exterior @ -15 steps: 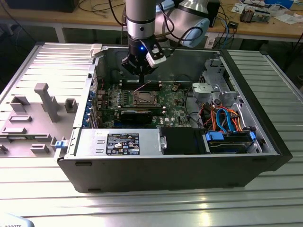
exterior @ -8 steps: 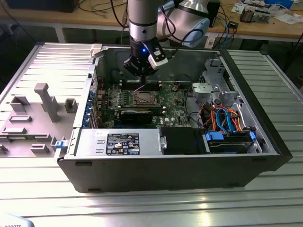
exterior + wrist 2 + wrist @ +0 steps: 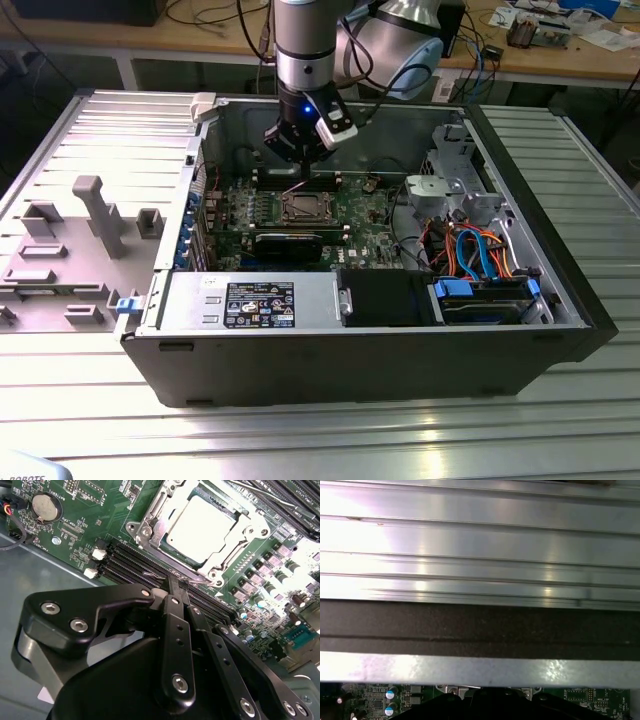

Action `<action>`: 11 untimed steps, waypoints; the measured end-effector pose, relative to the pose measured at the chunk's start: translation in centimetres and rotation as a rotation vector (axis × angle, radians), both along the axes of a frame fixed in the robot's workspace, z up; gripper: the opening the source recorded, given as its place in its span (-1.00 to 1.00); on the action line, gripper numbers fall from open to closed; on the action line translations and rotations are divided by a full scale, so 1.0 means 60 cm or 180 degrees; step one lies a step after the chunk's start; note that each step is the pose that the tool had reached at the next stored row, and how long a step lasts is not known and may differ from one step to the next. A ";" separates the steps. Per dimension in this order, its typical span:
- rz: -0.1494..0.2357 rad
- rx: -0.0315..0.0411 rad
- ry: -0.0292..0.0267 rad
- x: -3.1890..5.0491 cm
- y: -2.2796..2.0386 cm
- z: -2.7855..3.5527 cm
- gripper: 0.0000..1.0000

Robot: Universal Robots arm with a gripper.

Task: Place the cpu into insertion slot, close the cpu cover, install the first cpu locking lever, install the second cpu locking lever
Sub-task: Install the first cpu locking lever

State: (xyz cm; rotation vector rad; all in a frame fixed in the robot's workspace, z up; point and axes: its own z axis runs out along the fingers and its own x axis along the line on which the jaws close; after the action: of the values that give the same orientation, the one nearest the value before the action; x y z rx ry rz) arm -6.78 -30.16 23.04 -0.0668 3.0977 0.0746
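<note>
In the second wrist view, the gripper (image 3: 176,582) occupies the lower frame, its black fingers (image 3: 172,625) pressed together and holding nothing, tips just short of the insertion slot (image 3: 200,527). The cpu (image 3: 200,530), a dull silver square, lies seated in that slot in the upper centre, framed by the closed cpu cover (image 3: 155,517). In the exterior view, the open computer case (image 3: 300,365) holds the green board (image 3: 365,215) at centre, and the arm (image 3: 305,60) descends vertically from upper centre.

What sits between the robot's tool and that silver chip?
In the second wrist view, long black memory slots lie between the tool and the chip.
</note>
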 end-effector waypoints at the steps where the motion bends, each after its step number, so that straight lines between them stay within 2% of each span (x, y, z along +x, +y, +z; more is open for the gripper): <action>1: 0.0000 0.0000 0.0000 0.000 0.0000 0.000 -0.79; 11: 0.0000 0.0000 0.0000 0.008 0.0000 -0.005 -0.79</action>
State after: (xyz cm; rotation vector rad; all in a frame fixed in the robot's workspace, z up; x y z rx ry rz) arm -6.33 -30.16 22.73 -0.0668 3.0978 0.0747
